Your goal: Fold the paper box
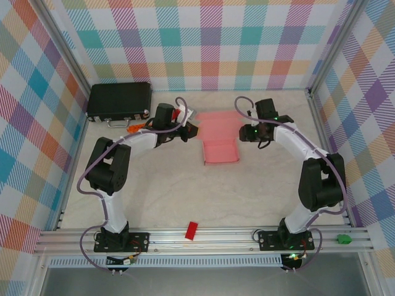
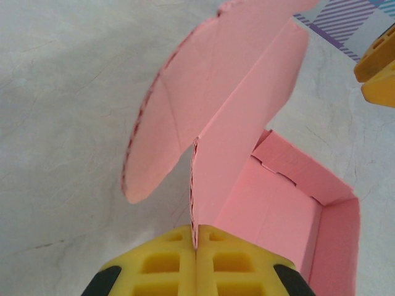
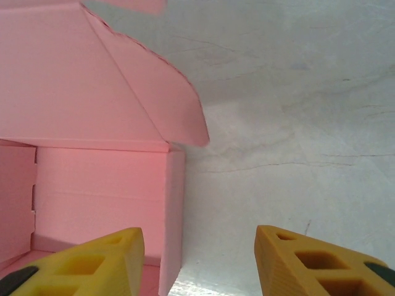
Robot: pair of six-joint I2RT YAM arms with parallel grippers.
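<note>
The light-pink paper box [image 1: 220, 150] lies mid-table as a shallow open tray, with its lid panel [image 1: 221, 123] spread flat behind it. My left gripper [image 1: 190, 130] sits at the box's left side and is shut on the lid panel's left edge; the card edge [image 2: 195, 197] runs straight into the closed yellow pads [image 2: 166, 265]. A rounded side flap [image 2: 154, 142] sticks out to the left. My right gripper [image 1: 245, 132] is open at the box's right side, and its yellow fingers [image 3: 308, 259] straddle the right wall [image 3: 174, 209] without touching it.
A black case [image 1: 119, 101] lies at the back left, with an orange item [image 1: 137, 128] in front of it. A small red block [image 1: 191, 230] rests on the front rail, a green piece [image 1: 343, 238] at the right. Checked walls enclose the table.
</note>
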